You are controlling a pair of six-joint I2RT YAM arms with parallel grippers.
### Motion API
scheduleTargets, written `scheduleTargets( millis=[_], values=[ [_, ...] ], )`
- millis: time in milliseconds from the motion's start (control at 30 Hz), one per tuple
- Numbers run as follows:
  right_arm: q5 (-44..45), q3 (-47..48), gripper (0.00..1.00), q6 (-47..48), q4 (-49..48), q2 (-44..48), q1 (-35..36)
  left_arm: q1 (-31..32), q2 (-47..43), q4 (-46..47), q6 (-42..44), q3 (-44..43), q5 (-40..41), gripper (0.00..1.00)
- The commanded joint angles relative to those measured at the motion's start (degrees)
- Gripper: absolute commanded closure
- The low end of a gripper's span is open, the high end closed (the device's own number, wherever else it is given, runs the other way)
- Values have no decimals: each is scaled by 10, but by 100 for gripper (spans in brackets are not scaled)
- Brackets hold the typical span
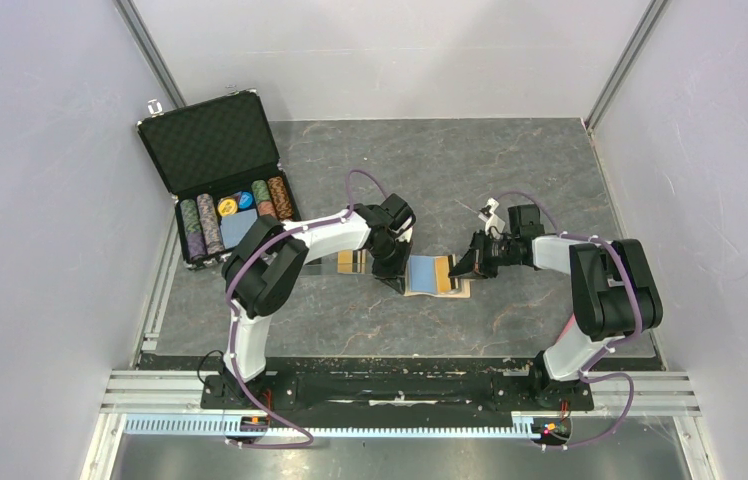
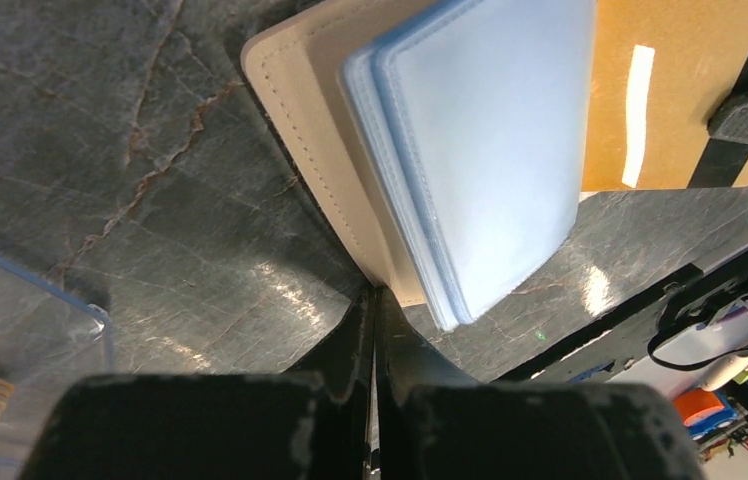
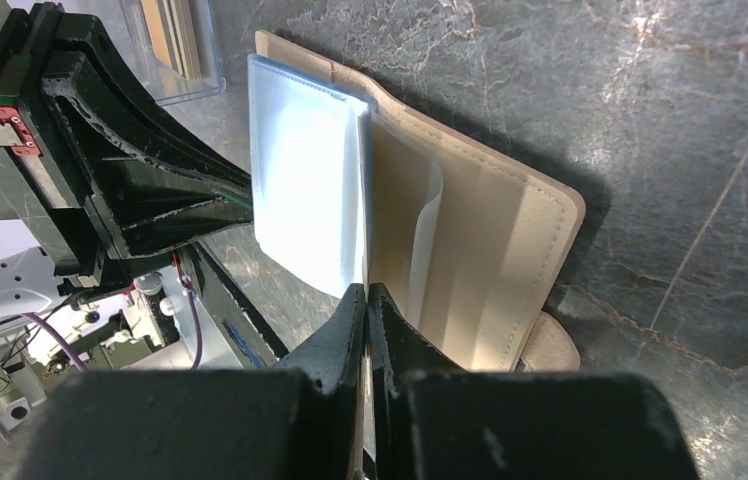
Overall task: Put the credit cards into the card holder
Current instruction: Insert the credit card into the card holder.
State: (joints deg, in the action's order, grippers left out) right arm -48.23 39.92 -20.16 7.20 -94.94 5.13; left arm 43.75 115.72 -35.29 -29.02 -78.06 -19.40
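The tan card holder (image 1: 420, 273) lies open on the table between my two grippers, its blue lining facing up. In the left wrist view its stitched tan edge (image 2: 320, 130) runs down to my left gripper (image 2: 375, 295), whose jaws are shut on that edge. A gold-orange credit card (image 2: 670, 80) reaches over the holder's right half from behind the blue sleeves. My right gripper (image 3: 366, 290) is shut on this card, which shows only edge-on between its jaws, against the holder's tan pocket (image 3: 510, 250). From above, the card (image 1: 443, 272) sits just left of the right gripper (image 1: 460, 270).
A clear plastic sleeve (image 1: 350, 262) holding cards lies just left of the left gripper (image 1: 393, 278). An open black foam-lined case (image 1: 215, 150) with poker chips stands at the back left. Grey walls close in the table on three sides.
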Motion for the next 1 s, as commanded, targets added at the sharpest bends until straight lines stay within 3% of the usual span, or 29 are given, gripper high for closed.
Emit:
scheduleTargets(
  millis=[0,200,400,567,967],
  values=[
    [-10,13,100,-1,6,6,4,2,-6,-22,35,-18,44,97],
    [-3,34,100,11,36,10,4,1,-60,-28,35,-25,84,82],
    [-6,35,100,5,37,7,4,-3,-41,-17,28,-57,65,79],
    [-1,31,100,0,35,-4,4,-4,8,-6,24,-77,42,79],
    [-19,8,100,-45,-35,-19,4,-3,41,-12,23,-59,40,97]
  ],
)
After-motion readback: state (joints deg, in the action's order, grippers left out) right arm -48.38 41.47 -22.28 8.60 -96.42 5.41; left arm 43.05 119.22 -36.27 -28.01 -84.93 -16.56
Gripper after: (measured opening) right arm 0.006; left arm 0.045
